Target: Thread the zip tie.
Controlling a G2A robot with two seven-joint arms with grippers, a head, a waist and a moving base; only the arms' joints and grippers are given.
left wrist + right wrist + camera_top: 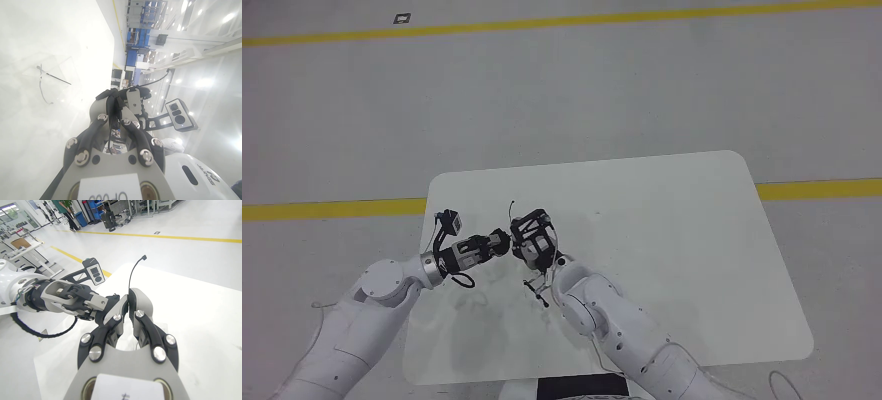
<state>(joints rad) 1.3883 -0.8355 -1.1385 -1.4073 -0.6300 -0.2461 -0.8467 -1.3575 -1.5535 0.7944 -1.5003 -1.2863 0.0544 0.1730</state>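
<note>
A thin black zip tie (131, 273) stands up out of my right gripper (128, 302), which is shut on its strap. Its square head (144, 257) curls free at the top. In the top view the strap (512, 212) arcs above both grippers over the far left part of the white table (672, 240). My left gripper (113, 106) is shut too, tip to tip with the right gripper (532, 240). A thin black strap runs down between its fingers. From the right wrist view, the left gripper (114, 299) presses in beside the right one's finger.
A loose black zip tie (56, 78) and a pale one (42, 91) lie on a clear plastic sheet (62, 64) on the table, just below the grippers in the top view (535, 290). The table's right half is bare.
</note>
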